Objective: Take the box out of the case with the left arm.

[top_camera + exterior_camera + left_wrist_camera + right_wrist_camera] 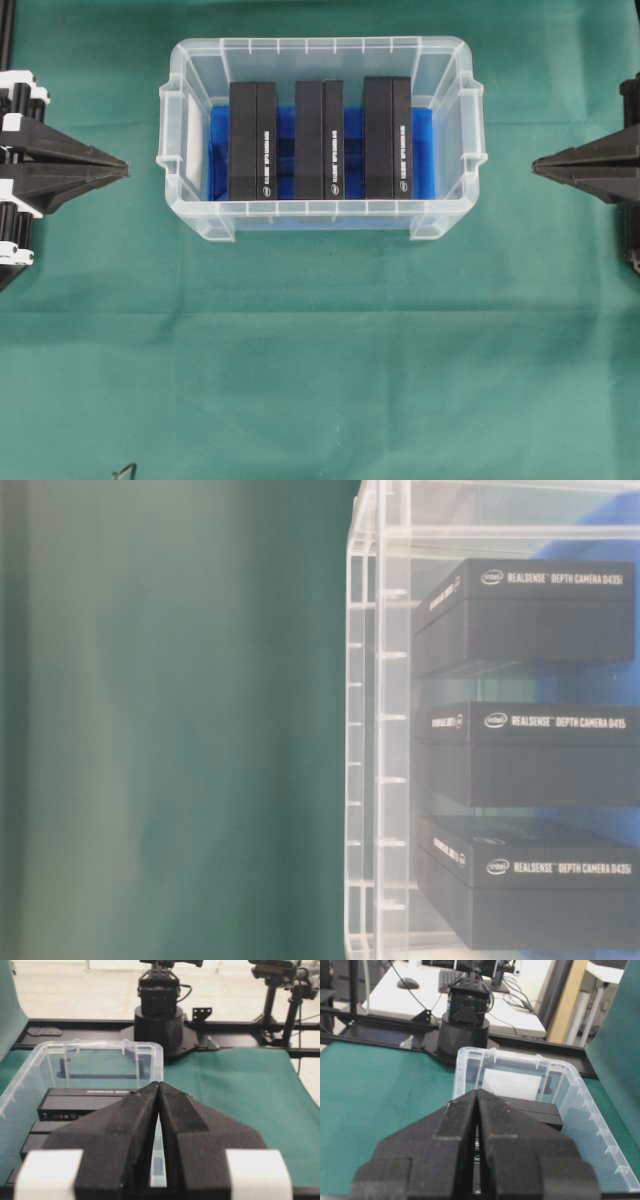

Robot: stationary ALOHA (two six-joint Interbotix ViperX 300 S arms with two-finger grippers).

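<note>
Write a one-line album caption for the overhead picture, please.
Three black boxes stand side by side in a clear case on green cloth, closed left gripper and right gripper waiting either side.

Tabletop (320,350): flat, covered by dark green cloth edge to edge in overhead view; faint creases run across cloth.

Case (320,225): clear plastic tub, rimmed edge, side handles, blue lining on floor. Rests directly on cloth, in upper centre of overhead view, long side running left to right.

Small dark object (124,470): at bottom edge of overhead view, left of centre, well apart from case; too small to identify.

Black frame rail (240,1025): borders cloth at far edge in left wrist view.
</note>
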